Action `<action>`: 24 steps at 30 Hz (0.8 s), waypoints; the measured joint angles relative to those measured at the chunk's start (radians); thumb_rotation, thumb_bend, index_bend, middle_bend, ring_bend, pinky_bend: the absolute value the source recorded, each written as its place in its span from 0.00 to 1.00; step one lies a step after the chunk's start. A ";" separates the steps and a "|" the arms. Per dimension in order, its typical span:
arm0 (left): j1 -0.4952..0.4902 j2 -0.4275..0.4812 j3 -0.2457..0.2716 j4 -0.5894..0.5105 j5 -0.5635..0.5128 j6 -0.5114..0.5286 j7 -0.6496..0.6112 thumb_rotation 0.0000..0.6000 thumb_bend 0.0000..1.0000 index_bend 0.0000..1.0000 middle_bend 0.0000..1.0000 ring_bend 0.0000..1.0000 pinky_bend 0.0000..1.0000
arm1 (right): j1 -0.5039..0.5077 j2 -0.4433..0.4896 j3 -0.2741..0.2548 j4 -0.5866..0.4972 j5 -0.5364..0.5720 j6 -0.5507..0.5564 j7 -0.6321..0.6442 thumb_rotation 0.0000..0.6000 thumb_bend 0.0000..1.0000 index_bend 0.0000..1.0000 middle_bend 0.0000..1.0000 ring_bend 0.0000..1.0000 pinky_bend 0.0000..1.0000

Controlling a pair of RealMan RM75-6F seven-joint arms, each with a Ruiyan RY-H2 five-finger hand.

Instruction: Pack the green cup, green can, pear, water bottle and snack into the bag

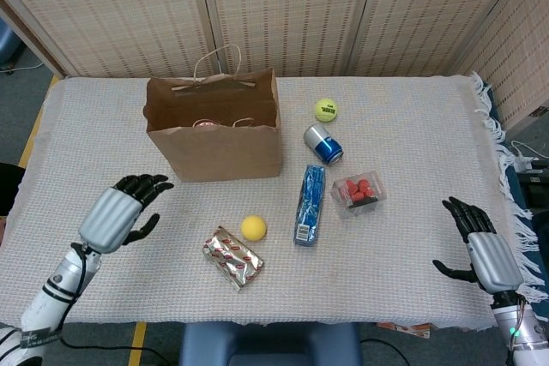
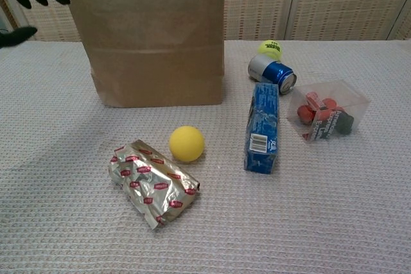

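Your left hand (image 1: 117, 214) hovers palm-down over the table's front-left, fingers spread, holding nothing. Your right hand (image 1: 480, 248) sits at the right edge, also splayed and empty. The snack (image 1: 232, 257) lies before the standing bag (image 1: 219, 145), beside a yellow ball (image 1: 253, 227)

left hand (image 1: 116, 214) and right hand (image 1: 482, 249) hover empty, fingers spread apart.

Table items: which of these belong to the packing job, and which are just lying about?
Job: brown paper bag; silver foil packet with red logos, probably the snack.
Lying about: smooth yellow ball; long blue carton; blue and silver can; yellow-green tennis ball; clear plastic box of red pieces.
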 measured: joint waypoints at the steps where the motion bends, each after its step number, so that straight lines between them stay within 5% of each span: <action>1: 0.021 -0.006 0.031 0.011 0.030 -0.007 0.001 1.00 0.35 0.00 0.00 0.00 0.07 | 0.000 0.000 0.000 0.000 0.000 0.000 -0.001 1.00 0.07 0.00 0.00 0.00 0.00; 5: 0.081 -0.074 0.104 0.077 0.132 -0.034 0.020 1.00 0.35 0.00 0.00 0.00 0.05 | -0.001 -0.001 0.001 -0.001 0.000 0.003 -0.003 1.00 0.07 0.00 0.00 0.00 0.00; 10: 0.103 -0.172 0.133 0.166 0.215 -0.060 0.048 1.00 0.35 0.00 0.00 0.00 0.04 | -0.001 0.000 0.000 0.000 -0.003 0.002 -0.001 1.00 0.07 0.00 0.00 0.00 0.00; 24: 0.084 -0.326 0.066 0.190 0.163 -0.214 0.083 1.00 0.35 0.00 0.00 0.00 0.04 | 0.000 0.004 -0.004 -0.004 -0.008 -0.003 0.006 1.00 0.07 0.00 0.00 0.00 0.00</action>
